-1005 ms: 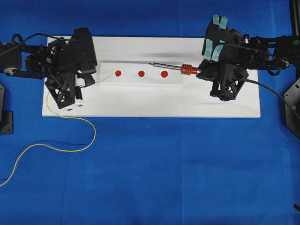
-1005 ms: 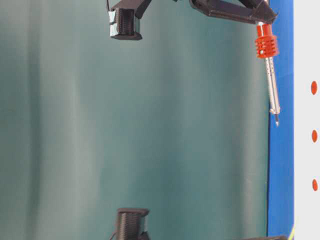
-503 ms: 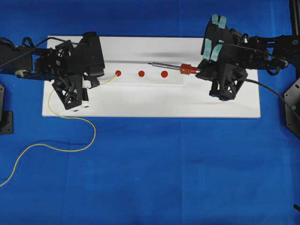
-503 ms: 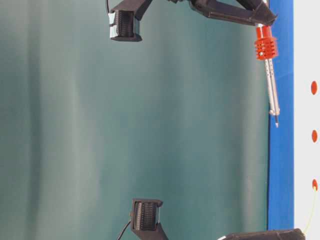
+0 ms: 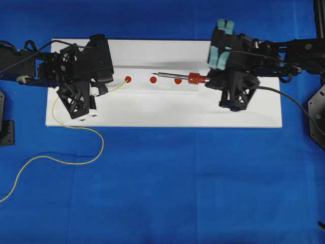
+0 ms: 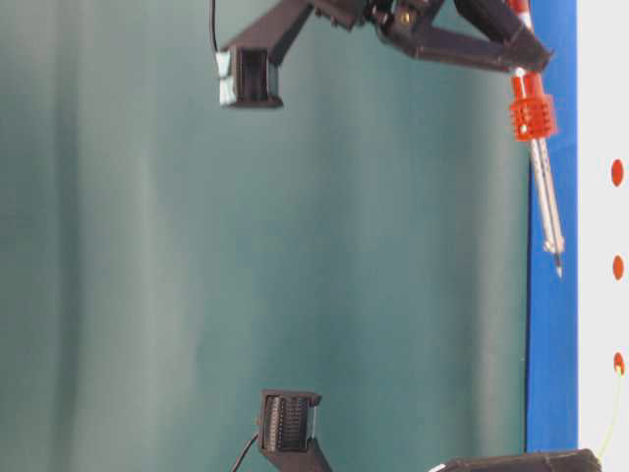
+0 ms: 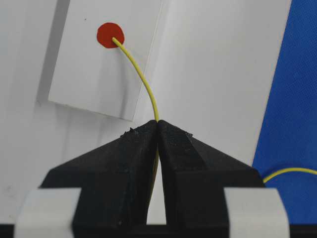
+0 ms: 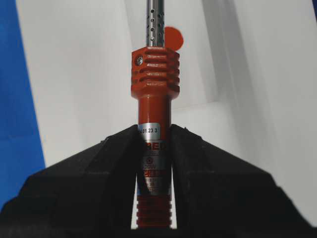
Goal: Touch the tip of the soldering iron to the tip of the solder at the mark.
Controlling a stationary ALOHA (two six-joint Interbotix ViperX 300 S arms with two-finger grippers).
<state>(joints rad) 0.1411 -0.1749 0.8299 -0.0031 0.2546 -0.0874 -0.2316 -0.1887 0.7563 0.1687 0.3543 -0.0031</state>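
- The left gripper point(image 7: 157, 124) is clamped on the solder point(image 7: 140, 79); its two black jaws meet with the yellow wire between them.
- From these jaws the solder curves forward, and its tip lies on the left red mark point(image 7: 110, 35) of the raised white strip point(image 5: 152, 80).
- Behind the left gripper the rest of the wire runs off the white board point(image 5: 167, 109) and makes a loose curl on the blue cloth point(image 5: 177, 183).
- The right gripper point(image 8: 154, 134) grips the soldering iron point(image 8: 154, 74) by its red-orange handle, below the ribbed collar.
- The silver shaft points toward the left arm and passes above the right red mark point(image 5: 178, 81). In the overhead view the tip is near the middle red mark point(image 5: 153, 79).
- In the table-level view the iron point(image 6: 543, 192) hangs slanted, and its tip stays apart from the white surface.
- The iron's tip and the solder's tip are well apart, with no mark between them.
- A black cord point(image 5: 292, 99) leaves the right arm toward the edge of the picture.
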